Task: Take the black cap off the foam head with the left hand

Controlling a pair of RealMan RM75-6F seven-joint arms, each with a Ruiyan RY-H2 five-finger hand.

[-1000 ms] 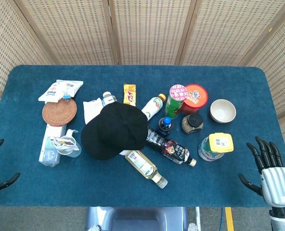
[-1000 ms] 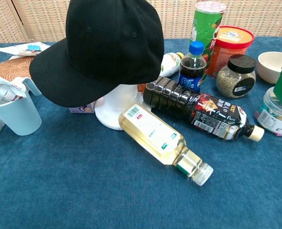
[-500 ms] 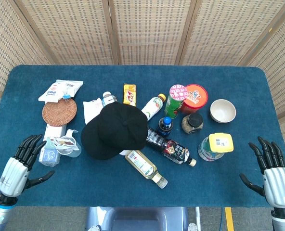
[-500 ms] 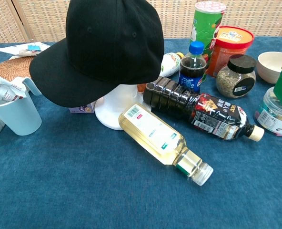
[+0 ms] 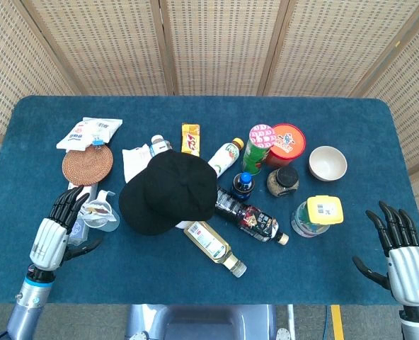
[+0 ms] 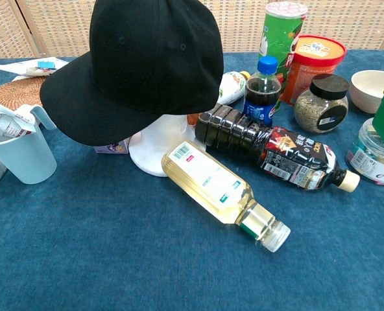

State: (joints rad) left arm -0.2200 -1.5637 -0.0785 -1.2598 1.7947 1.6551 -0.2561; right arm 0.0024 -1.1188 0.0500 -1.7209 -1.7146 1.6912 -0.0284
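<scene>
The black cap [image 5: 168, 191] sits on the white foam head [image 6: 154, 146] in the middle of the table; in the chest view the cap [image 6: 143, 65] fills the upper left, its brim pointing left. My left hand [image 5: 56, 233] hovers open at the table's front left, fingers spread, just left of the pale blue cup [image 5: 102, 216] and well left of the cap. At the front right corner my right hand [image 5: 400, 256] is open, fingers up. Neither hand shows in the chest view.
A clear bottle [image 5: 214, 247] and a dark bottle [image 5: 252, 219] lie right of the foam head. Cans, a jar [image 5: 282, 181], a bowl [image 5: 328, 163] and a tub [image 5: 316, 215] stand to the right. A woven coaster [image 5: 88, 165] and snack packs [image 5: 88, 131] lie at left.
My left hand has come in from the front left edge and moved inward toward the blue cup. The right hand has barely shifted. The cap has not moved.
</scene>
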